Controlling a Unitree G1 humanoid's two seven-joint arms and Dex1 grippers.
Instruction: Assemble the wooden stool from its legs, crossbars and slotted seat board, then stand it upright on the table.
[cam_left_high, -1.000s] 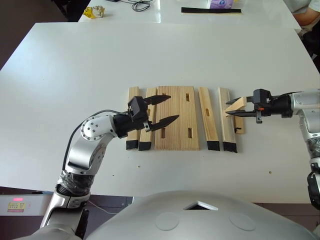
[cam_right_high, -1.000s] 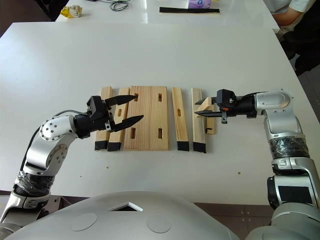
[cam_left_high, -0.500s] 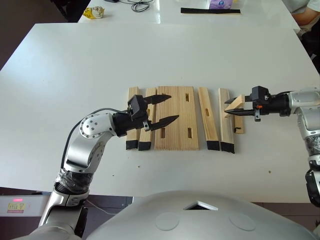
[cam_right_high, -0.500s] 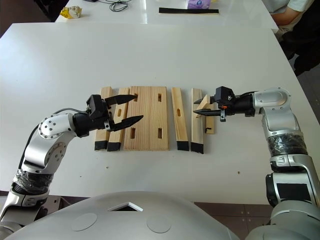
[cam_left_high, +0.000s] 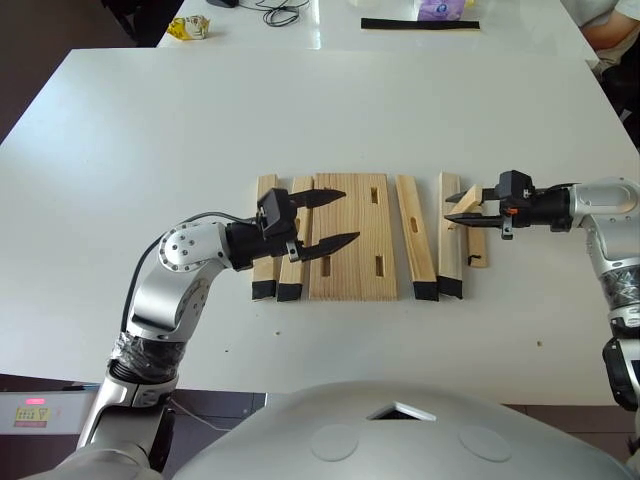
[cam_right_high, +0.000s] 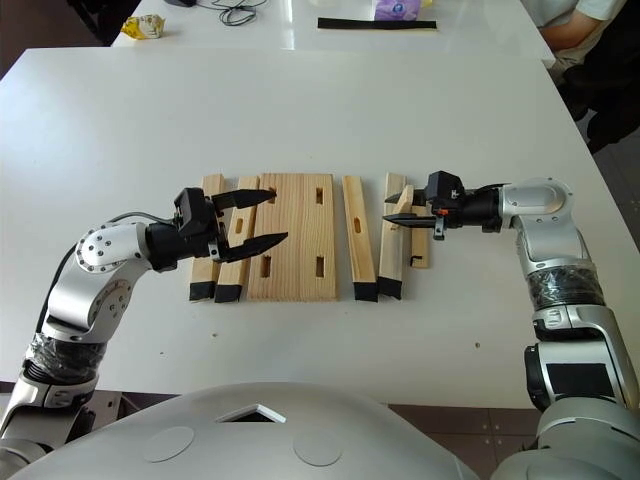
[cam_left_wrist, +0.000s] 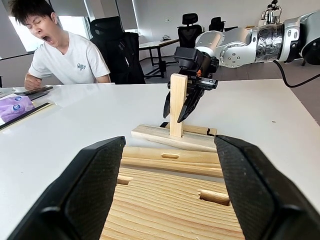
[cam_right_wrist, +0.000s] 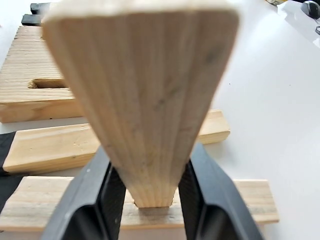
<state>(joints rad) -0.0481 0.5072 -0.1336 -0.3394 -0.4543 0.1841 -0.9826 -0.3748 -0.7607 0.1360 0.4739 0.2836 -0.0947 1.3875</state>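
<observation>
Swinging left over the last second, my right gripper (cam_left_high: 452, 215) tips the crossbar (cam_left_wrist: 177, 102) from a slant to nearly upright. Its lower end now rests on the rightmost leg (cam_left_high: 450, 255), at that leg's slot; I cannot tell whether it is seated. The leg's near end has shifted a little left, toward its neighbour. My right fingers stay closed on the crossbar. My left gripper (cam_left_high: 350, 215) hangs unchanged over the left part of the seat board (cam_left_high: 365, 250), fingers spread wide and holding nothing. I judge that the first joint is only now being made. The board and the other legs lie flat on the table (cam_left_high: 150, 150), so most of the assembly remains.
</observation>
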